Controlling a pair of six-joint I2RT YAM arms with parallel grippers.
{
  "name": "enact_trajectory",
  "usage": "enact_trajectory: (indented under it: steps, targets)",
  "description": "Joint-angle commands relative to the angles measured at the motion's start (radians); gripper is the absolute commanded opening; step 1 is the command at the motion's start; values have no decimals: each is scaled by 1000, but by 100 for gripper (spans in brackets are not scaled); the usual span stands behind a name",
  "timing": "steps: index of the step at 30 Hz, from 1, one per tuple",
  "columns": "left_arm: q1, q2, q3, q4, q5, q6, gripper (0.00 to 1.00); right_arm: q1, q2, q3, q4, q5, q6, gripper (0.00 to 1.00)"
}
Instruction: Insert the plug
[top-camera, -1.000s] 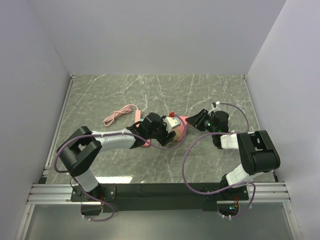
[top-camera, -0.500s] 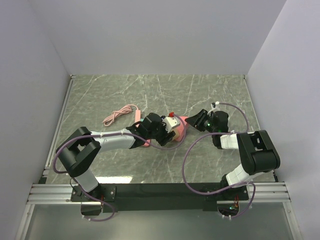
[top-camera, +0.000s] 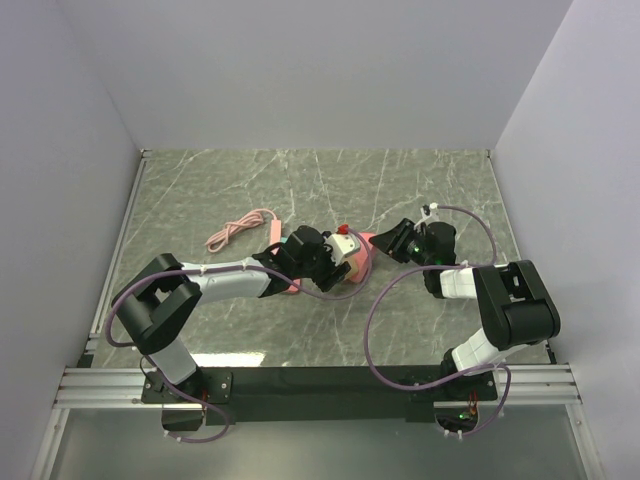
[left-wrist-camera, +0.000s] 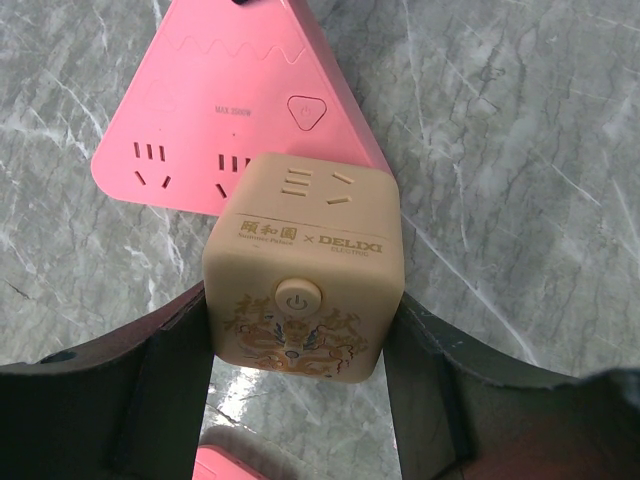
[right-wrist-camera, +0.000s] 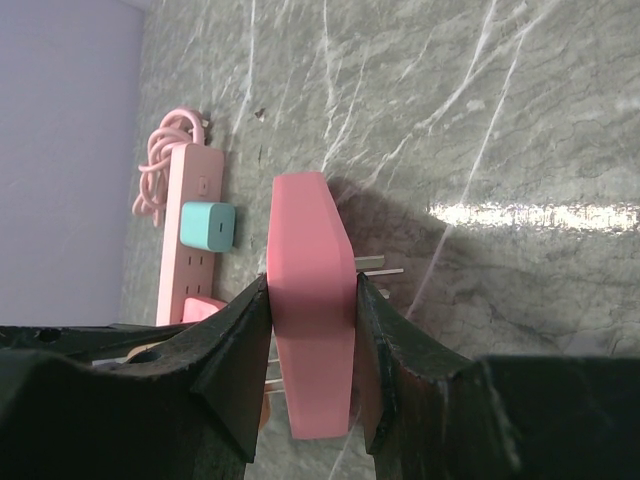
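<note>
The left hand clamps the beige cube by its side faces. The cube sits squarely between the fingers, button face up, with its far end right at the socket face of the pink triangle; whether the two touch I cannot tell. The right hand is closed narrowly on the triangle's flat faces and holds it over the tabletop, with metal pins showing on either side of it, near a pink strip carrying a teal charger.
</note>
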Motion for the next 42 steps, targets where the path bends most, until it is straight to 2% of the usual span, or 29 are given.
enact_trajectory:
  steps: [1, 10, 17, 30, 39, 42]
  targets:
    - [-3, 1, 46, 18, 6, 25, 0, 26, -8, 7, 25, -28, 1, 0]
    - [-3, 27, 69, -13, 11, 29, 0, 32, -6, 13, 18, -23, -6, 0]
    - [2, 5, 60, -24, 79, 33, 0, 33, 5, 18, 21, -28, -3, 0]
    - [31, 63, 141, -134, 138, 43, 0, 47, -34, 12, -5, -5, -19, 0]
    - [-12, 11, 25, 24, 44, -10, 0, 50, -37, 6, -4, -3, -19, 0]
    - [-20, 31, 31, 39, 38, -18, 0, 53, -35, 6, -4, -3, -17, 0]
